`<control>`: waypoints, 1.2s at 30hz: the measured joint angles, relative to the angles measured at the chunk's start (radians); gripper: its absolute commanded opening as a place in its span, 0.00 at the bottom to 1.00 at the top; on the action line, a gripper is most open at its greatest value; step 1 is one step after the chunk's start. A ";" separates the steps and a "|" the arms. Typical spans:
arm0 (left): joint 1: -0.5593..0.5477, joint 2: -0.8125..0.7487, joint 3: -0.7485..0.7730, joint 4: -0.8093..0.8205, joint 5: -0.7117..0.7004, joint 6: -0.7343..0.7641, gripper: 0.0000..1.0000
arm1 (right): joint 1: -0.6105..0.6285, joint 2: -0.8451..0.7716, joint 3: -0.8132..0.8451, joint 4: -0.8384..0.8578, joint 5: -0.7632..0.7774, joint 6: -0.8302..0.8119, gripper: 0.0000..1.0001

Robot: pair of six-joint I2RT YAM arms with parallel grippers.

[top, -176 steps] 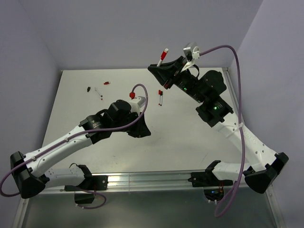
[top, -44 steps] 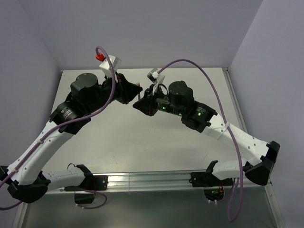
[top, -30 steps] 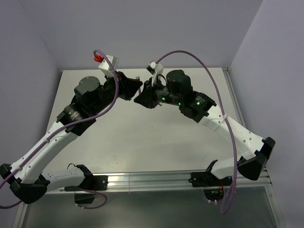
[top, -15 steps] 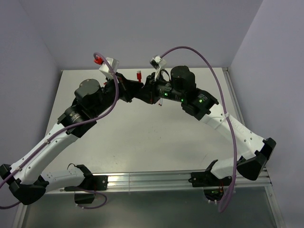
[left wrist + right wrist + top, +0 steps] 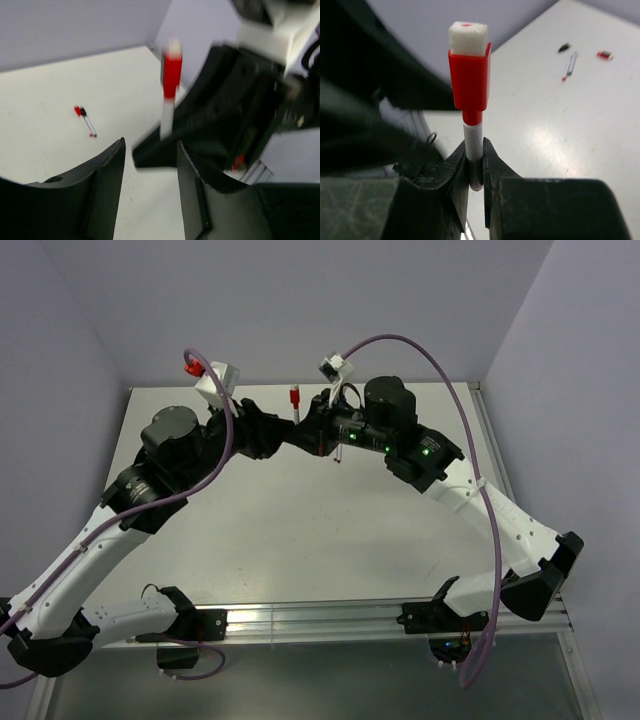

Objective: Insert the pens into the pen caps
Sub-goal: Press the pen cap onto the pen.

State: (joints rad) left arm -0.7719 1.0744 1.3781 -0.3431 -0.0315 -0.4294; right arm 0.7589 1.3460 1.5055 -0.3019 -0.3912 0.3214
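My left gripper [image 5: 280, 430] hangs above the far middle of the table [image 5: 300, 540], its fingers [image 5: 111, 170] spread with nothing between them. Just right of it, the right gripper [image 5: 475, 167] pinches 1 pen [image 5: 472, 137] upright by its white barrel, with a red cap [image 5: 469, 75] seated on top. On the table lie a second pen [image 5: 571, 64], 1 black cap [image 5: 564, 47] and 1 loose red cap [image 5: 605, 55].

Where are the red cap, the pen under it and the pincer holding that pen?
red cap [image 5: 469, 75], right wrist view, middle of its front face.
pen [image 5: 472, 137], right wrist view, white barrel below the cap.
right pincer [image 5: 475, 152], right wrist view, midway between its fingertips.
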 measured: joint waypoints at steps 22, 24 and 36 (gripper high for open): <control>-0.023 -0.003 0.180 -0.193 -0.048 0.000 0.68 | 0.049 -0.035 -0.098 0.153 0.106 -0.024 0.00; -0.023 -0.003 0.201 -0.192 -0.060 0.001 0.68 | 0.053 -0.035 -0.104 0.151 0.114 -0.027 0.00; -0.013 0.091 0.230 -0.173 -0.112 0.008 0.68 | 0.109 -0.033 -0.105 0.151 0.122 -0.040 0.00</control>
State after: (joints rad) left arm -0.7845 1.1652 1.6077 -0.5163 -0.1432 -0.4213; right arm 0.8684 1.3132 1.4006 -0.1509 -0.2687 0.2817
